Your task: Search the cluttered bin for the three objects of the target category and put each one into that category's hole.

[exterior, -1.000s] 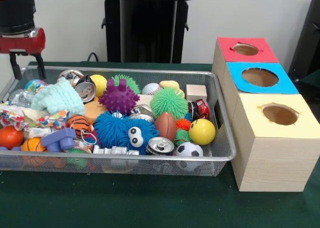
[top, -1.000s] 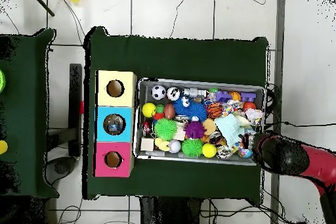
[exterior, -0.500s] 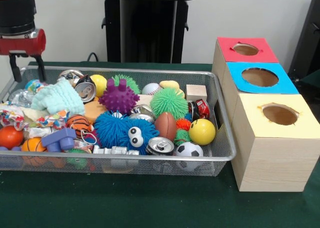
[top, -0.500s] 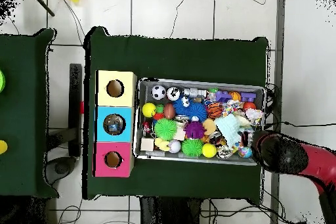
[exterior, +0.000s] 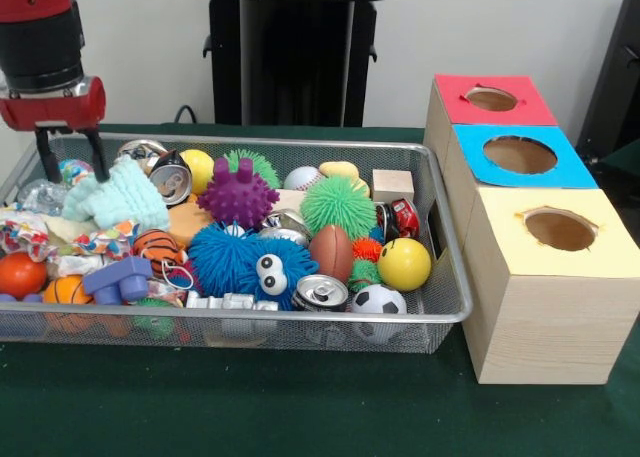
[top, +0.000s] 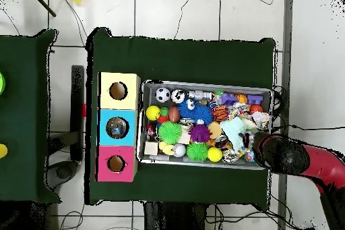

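Bin (exterior: 445, 277) of silver mesh, heaped with toys.

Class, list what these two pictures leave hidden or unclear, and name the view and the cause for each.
- Overhead view: pincer hidden under the arm's own wrist.
- Front view: red box hole interior hidden by its rim.
- Front view: items low in the mesh bin buried under toys.
- Overhead view: small toys too tiny to identify.

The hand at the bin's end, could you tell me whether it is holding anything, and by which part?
Nothing is held: the hand hangs open and empty above the mint cloth.
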Motion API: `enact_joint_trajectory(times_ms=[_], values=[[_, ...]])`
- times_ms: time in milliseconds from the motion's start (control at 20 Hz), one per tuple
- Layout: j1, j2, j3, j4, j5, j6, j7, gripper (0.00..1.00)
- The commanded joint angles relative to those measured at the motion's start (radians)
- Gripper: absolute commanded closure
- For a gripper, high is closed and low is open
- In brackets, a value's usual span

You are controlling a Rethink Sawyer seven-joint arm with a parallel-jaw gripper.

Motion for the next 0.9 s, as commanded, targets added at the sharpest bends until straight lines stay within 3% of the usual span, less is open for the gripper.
enact_joint_trajectory(times_ms=[50,350,600,900], values=[[-0.019,0.096,0.084,-0.098,-0.058,-0.034,-0.204,0.00],[-0.024,0.109,0.095,-0.133,-0.050,0.012,-0.229,0.00],[-0.042,0.044,0.109,-0.130,-0.029,0.063,-0.252,0.00],[-0.056,0.020,0.117,-0.120,-0.020,0.086,-0.251,0.00]])
